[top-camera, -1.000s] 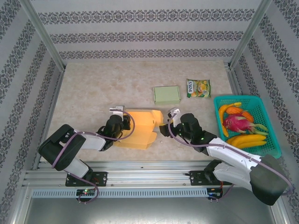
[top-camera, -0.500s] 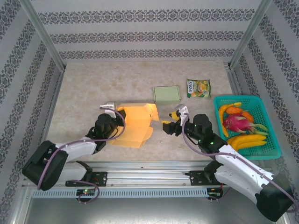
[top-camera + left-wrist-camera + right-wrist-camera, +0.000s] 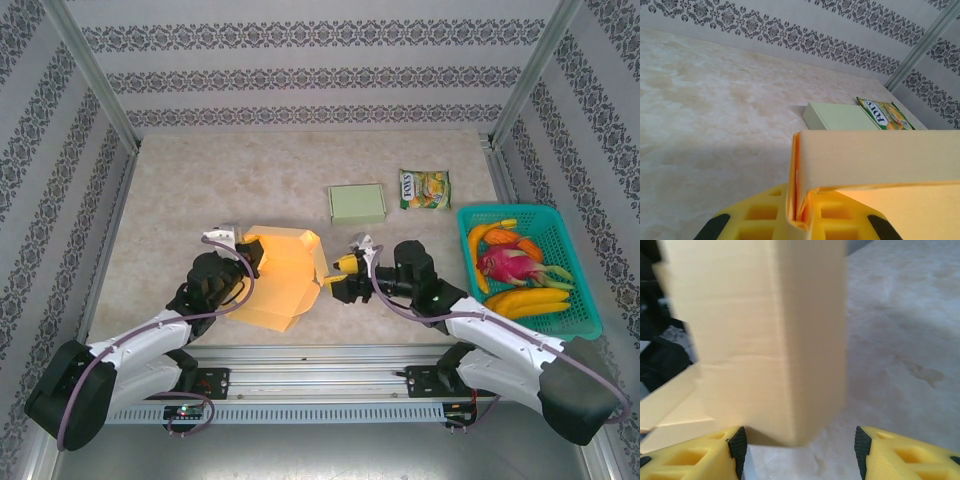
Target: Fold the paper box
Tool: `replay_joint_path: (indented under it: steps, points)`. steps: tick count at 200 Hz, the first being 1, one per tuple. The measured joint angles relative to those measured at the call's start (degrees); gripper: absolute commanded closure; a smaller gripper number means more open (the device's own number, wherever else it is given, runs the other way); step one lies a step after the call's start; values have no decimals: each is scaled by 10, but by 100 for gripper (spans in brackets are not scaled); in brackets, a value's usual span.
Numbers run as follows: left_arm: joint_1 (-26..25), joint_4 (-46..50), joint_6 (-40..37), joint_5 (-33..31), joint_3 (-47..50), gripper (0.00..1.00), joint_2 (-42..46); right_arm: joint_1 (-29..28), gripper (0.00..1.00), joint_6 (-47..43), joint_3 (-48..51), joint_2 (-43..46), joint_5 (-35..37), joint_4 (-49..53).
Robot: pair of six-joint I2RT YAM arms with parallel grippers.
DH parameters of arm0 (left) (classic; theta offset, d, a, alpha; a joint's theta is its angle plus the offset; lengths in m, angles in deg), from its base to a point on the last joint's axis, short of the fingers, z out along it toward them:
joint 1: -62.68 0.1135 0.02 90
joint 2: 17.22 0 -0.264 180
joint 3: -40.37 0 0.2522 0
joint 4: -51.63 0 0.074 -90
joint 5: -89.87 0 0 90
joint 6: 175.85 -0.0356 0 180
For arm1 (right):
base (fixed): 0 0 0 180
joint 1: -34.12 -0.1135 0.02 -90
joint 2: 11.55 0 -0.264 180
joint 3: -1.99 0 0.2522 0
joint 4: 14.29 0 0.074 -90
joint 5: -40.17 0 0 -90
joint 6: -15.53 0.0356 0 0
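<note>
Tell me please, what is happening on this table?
Two robot arms are folding a yellow paper box. The left gripper is shut on the edge of one panel. The right gripper is open at the box's right corner, not gripping it. A green box, a snack packet and a fruit basket stand aside.

— What sort of place is this?
— A robot lab's test booth. Aluminium posts [image 3: 97,85] frame patterned wall panels [image 3: 300,75] around a marble-look tabletop [image 3: 200,180]. A metal rail [image 3: 320,375] at six o'clock carries two robot arms [image 3: 490,335].
— Any props?
— A basket [image 3: 560,240] of fruit at three o'clock.
</note>
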Motion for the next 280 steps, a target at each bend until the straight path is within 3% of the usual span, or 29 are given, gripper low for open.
replay_joint_path:
  steps: [40,122,196,280]
  points:
    - [0,2,0,-1,0,100,-10,-18,40,-5,-26,-18,4,-1]
    - [-5,6,-3,-5,-1,100,-44,-34,52,-42,-76,-90,58,24]
    - [-29,21,-4,-81,-28,100,-88,-63,56,-61,-127,-175,217,45]
    - [-86,109,10,-222,-75,100,-118,-109,72,-88,-187,-298,430,45]
